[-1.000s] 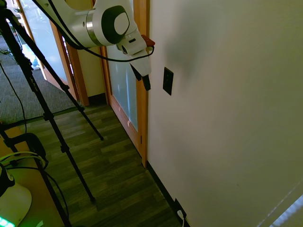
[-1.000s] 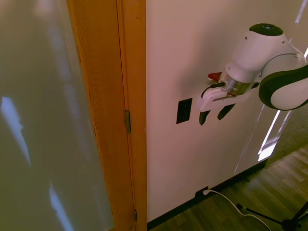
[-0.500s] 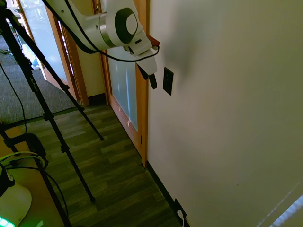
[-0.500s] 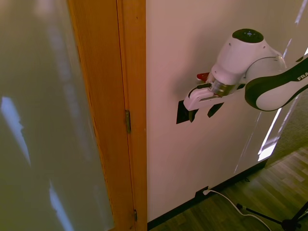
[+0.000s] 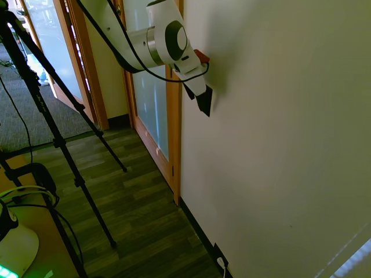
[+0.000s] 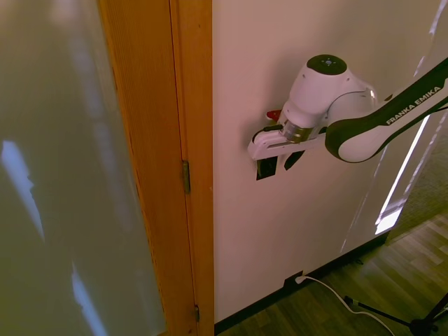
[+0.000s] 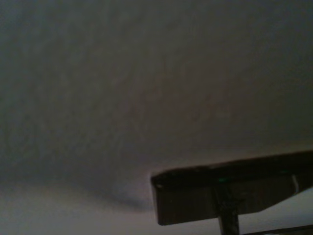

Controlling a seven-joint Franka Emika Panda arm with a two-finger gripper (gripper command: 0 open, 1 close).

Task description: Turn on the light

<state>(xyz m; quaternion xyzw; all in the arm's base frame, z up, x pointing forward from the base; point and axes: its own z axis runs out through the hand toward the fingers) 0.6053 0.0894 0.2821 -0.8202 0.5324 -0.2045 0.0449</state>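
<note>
Arm (image 5: 165,40) at wall (image 5: 278,127), covers switch

You have a plain white wall (image 5: 278,145) beside a wooden door frame (image 6: 175,140) with frosted glass (image 5: 152,110). Dark wood-plank floor (image 5: 133,214) below; black socket plate (image 5: 219,255) with white plug at baseboard (image 6: 329,266).

White Franka arm (image 6: 329,91), rounded glossy shells. Dark grey panels on joint sides, black cap on top of wrist joint. Silver ring at wrist flange. "FRANKA EMIKA" in white on dark forearm band. Small red part beside flange. Black cable looped along arm. Jaws: black, tapered.
</note>
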